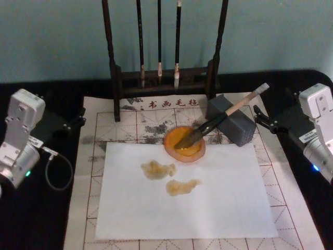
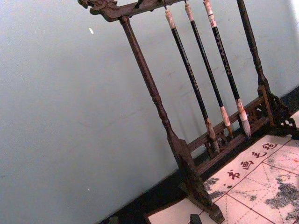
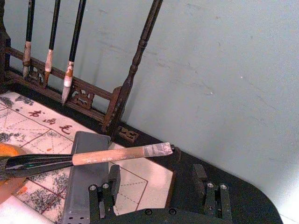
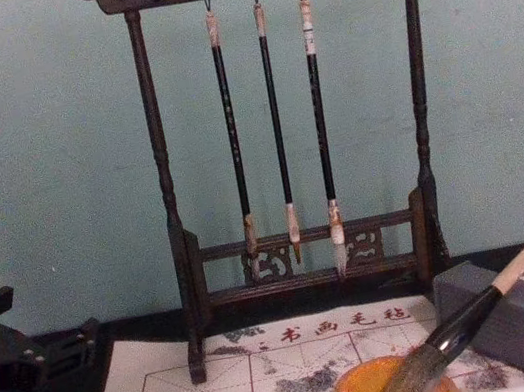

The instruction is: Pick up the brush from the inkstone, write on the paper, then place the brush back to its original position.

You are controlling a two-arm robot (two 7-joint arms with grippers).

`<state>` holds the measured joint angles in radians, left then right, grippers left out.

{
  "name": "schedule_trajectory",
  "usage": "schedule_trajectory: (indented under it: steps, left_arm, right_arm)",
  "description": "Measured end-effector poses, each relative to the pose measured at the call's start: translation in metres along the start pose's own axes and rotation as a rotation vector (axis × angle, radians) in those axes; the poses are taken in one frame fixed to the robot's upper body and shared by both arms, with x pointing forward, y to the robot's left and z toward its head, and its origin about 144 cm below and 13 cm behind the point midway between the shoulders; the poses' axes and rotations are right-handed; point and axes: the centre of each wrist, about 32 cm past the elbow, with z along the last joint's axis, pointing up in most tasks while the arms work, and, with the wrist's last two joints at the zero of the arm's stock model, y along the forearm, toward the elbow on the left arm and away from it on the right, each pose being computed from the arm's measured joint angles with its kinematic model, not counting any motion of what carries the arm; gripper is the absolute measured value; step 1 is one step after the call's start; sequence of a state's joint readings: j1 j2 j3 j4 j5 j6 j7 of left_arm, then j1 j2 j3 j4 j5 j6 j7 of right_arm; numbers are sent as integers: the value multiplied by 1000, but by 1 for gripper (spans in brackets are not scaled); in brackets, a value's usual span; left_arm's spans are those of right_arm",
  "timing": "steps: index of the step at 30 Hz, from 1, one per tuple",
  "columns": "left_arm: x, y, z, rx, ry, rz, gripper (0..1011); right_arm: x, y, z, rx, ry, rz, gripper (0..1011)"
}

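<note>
You look to be at the pickup: the brush (image 1: 218,119) lies tuft in the dish (image 1: 193,154), handle on the grey block (image 1: 238,129), so bring your wide-open, empty right gripper (image 3: 156,172) onto that handle, while the left gripper (image 1: 77,119) sits parked at the mat's left, open too.
</note>
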<state>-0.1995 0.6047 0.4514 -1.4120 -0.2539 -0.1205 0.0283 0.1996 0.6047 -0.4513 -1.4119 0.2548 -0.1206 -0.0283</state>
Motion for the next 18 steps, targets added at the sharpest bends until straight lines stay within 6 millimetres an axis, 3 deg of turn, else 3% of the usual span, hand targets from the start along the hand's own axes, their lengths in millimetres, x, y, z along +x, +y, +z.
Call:
schedule_trajectory:
  steps: [18]
  left_arm:
    - [0, 0, 0, 0, 0, 0, 1001]
  right_arm:
    - [0, 0, 0, 0, -1, 0, 1002]
